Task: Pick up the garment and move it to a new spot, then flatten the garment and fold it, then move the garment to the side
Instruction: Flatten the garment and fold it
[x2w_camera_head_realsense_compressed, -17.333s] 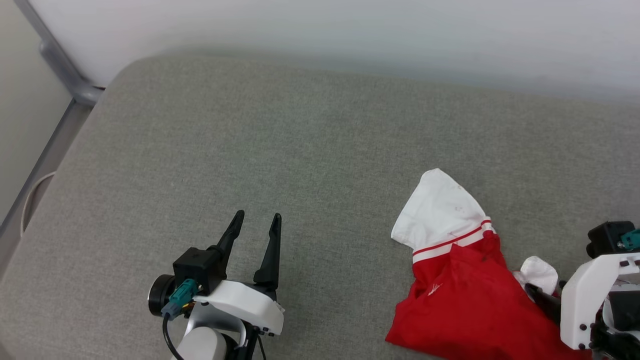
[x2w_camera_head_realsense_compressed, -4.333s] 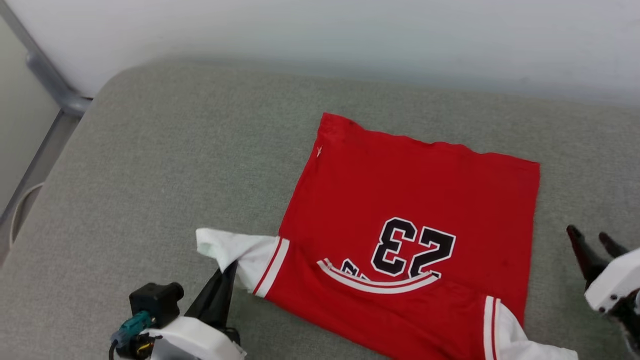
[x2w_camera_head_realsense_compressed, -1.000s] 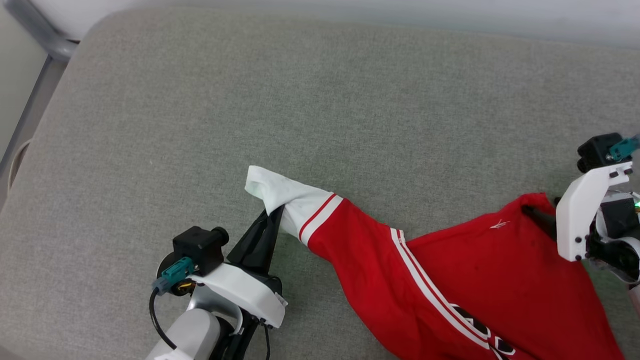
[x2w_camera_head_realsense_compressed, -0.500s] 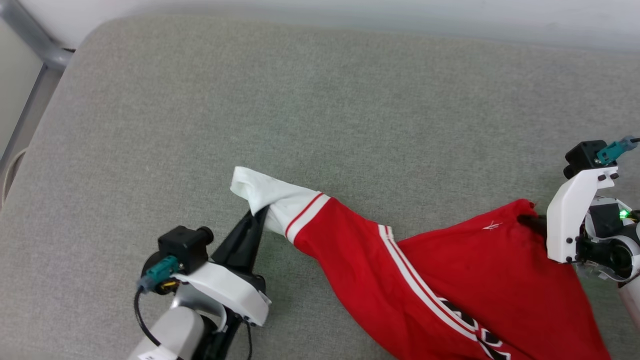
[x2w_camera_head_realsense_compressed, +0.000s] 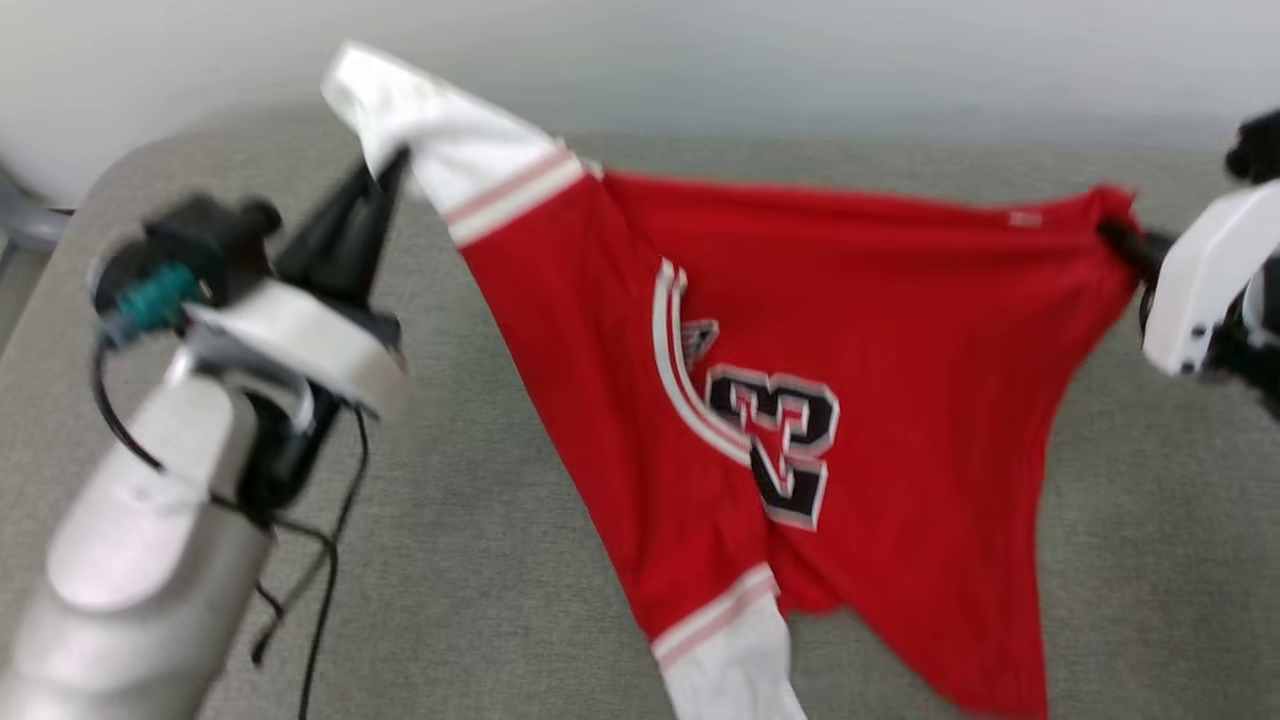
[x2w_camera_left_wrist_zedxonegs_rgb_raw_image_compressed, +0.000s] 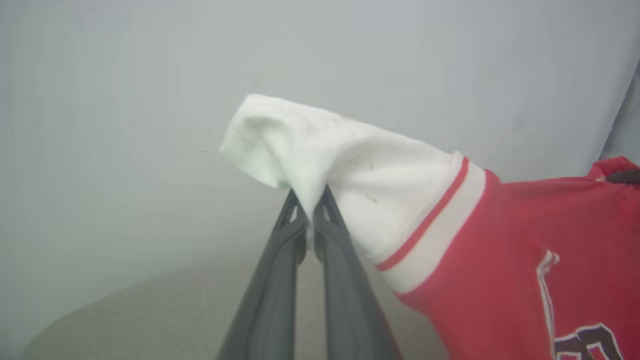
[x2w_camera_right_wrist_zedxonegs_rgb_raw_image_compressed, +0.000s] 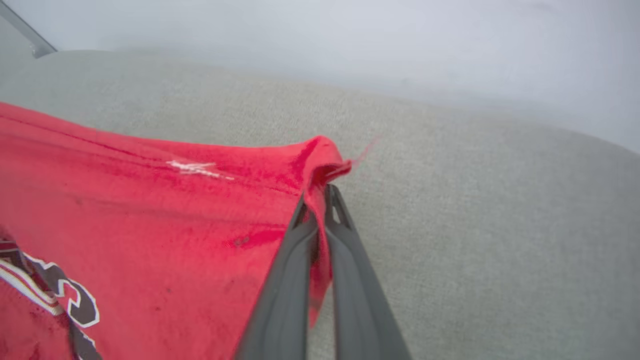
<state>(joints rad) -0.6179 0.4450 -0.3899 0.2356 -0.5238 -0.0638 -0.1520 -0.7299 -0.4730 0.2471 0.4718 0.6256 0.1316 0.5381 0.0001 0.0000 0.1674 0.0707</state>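
Left wrist view: my left pincer, two slim dark tapered fingers, is clamped on the bunched white sleeve of the garment. My right pincer is pinched tight on a crumpled red hem corner. Between them the soft red knit hangs stretched along its top edge, with the 23 sideways and the second sleeve dangling. Beneath lies the grey woven surface, round-cornered. Beyond is a smooth pale wall.
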